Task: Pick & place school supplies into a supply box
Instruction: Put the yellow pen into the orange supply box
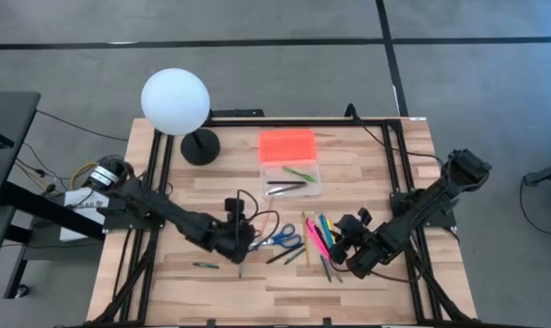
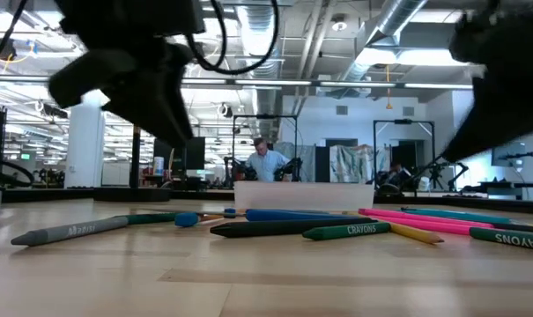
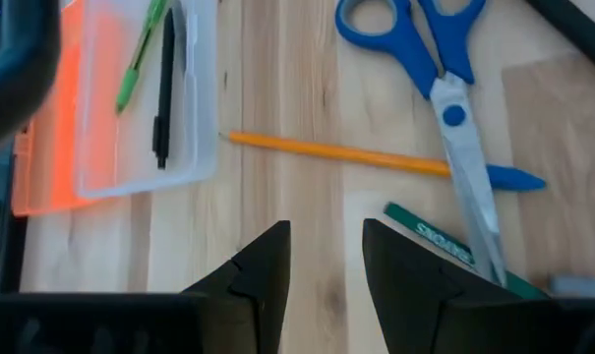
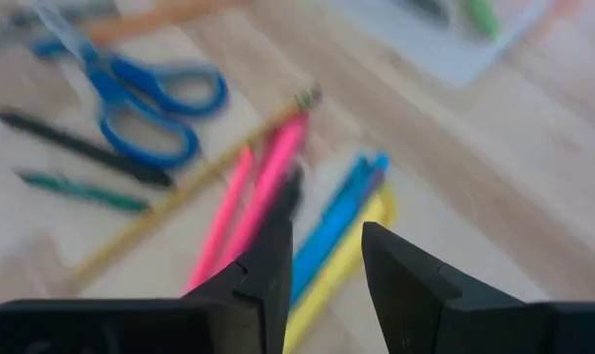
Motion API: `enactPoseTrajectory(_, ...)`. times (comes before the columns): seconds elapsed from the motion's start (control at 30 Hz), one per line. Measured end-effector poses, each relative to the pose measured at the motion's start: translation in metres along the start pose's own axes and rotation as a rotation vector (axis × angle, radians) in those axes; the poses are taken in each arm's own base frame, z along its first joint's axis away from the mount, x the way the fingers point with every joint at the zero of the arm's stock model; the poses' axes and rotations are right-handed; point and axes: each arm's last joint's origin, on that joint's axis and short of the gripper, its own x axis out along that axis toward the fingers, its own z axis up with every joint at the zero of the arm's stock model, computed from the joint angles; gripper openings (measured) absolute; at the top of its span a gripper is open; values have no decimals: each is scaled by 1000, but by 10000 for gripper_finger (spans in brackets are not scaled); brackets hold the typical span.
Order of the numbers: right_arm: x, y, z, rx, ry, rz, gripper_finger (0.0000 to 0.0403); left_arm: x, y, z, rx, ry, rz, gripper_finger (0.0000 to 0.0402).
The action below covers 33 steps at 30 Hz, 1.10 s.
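High view: clear plastic supply box (image 1: pixel 291 176) with orange lid sits mid-table, holding three pens. Left claw (image 1: pixel 239 258) and right claw (image 1: pixel 350 258) flank the loose supplies, a reach step, I judge. Left wrist view: spread, empty fingers near one blue-handled scissors (image 3: pixel 445 79). Right wrist view: spread fingers over blue and yellow pens (image 4: pixel 253 202); next, descend and pinch.

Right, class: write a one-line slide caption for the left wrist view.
Left gripper open and empty above bare wood, facing blue-handled scissors, an orange pencil and the supply box.
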Motion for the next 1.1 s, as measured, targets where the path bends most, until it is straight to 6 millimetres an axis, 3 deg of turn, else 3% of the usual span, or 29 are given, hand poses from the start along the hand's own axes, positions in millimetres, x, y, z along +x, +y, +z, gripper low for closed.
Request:
enactPoseTrajectory(0.3, 26, 6, -26, 8, 88, -91, 107, -19, -21, -8, 26, -72, 116, 123)
enactPoseTrajectory(0.5, 33, 7, -31, -1, 96, -101, 107, -20, -21, -9, -2, -74, 139, 123)
enactPoseTrajectory(0.77, 31, 6, -30, -3, 98, -103, 107, -20, -21, -9, -7, -75, 141, 123)
enactPoseTrajectory(1.1, 39, 1, -22, 25, 270, -140, 107, -20, -21, -9, -20, -73, 135, 123)
